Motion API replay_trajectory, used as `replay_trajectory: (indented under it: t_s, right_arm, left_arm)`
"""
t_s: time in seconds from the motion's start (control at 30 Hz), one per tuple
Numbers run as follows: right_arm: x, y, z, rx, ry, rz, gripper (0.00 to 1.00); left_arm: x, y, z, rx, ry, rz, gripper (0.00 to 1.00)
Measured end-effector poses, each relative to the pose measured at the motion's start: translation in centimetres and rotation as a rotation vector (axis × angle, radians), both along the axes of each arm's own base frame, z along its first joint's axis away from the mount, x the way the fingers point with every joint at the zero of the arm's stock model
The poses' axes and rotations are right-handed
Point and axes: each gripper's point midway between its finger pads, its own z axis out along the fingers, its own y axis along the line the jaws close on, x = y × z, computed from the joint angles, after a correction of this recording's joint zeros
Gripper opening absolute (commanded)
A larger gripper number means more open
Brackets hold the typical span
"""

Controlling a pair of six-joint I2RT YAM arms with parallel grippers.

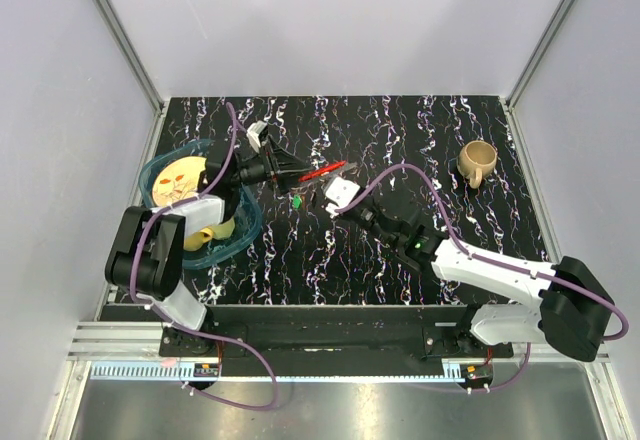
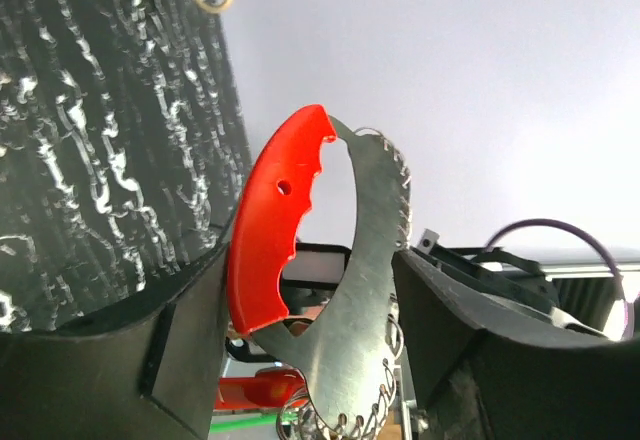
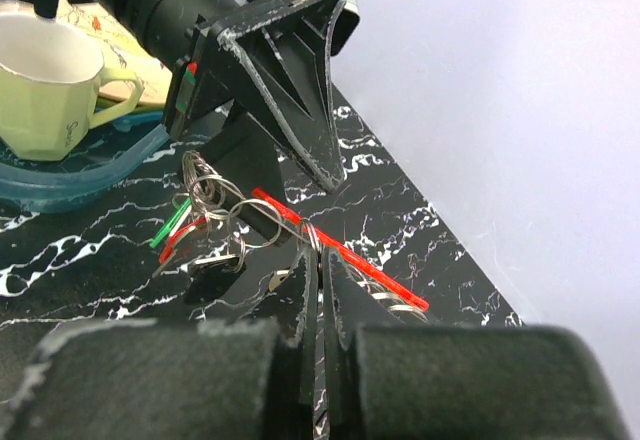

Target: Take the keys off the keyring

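Observation:
The keyring, a grey metal plate (image 2: 365, 290) with a bright red piece (image 2: 265, 230), stands between my left gripper's (image 2: 312, 257) jaws, which are closing on it; red touches one finger, metal the other. From above, the red piece (image 1: 324, 171) sticks out right of that gripper (image 1: 290, 170). My right gripper (image 3: 322, 258) is shut on a thin wire ring (image 3: 316, 235) looped through the metal plate's edge. A green-headed key (image 3: 170, 228) and a dark key (image 3: 215, 260) hang on small rings below the left gripper (image 3: 290, 80). The green key (image 1: 297, 201) lies just left of my right gripper (image 1: 333, 203).
A tan mug (image 1: 477, 162) stands at the back right of the black marbled table (image 1: 420, 130). At the left, a teal tub (image 1: 160, 175) holds a plate and a pale yellow-green mug (image 3: 45, 80), right beside the left arm. Grey walls enclose the table.

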Motion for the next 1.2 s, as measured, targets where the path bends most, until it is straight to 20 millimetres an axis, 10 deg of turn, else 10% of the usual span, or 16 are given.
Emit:
replay_trajectory:
  t_s: [0.2, 0.47, 0.63, 0.9, 1.2]
  right_arm:
    - [-0.2, -0.3, 0.4, 0.032, -0.02, -0.001, 0.0]
    - [-1.1, -1.0, -4.2, -0.011, 0.07, 0.005, 0.0]
    - [-1.4, -1.2, -2.7, 0.046, 0.055, 0.01, 0.05]
    - [-2.3, -1.6, -4.6, 0.047, 0.243, -0.008, 0.62]
    - [-5.4, -3.0, -0.8, 0.282, 0.478, 0.008, 0.66]
  left_arm:
    - [0.7, -0.1, 1.5, -0.174, 0.1, 0.002, 0.37]
    - [-0.6, -0.5, 2.8, -0.213, 0.071, -0.069, 0.0]
    - [-0.5, -0.6, 2.5, -0.122, -0.043, -0.064, 0.0]
    - [-1.0, -1.1, 6.3, 0.182, -0.434, -0.058, 0.0]
    - [-2.4, 0.5, 7.7, 0.339, -0.681, -0.05, 0.0]
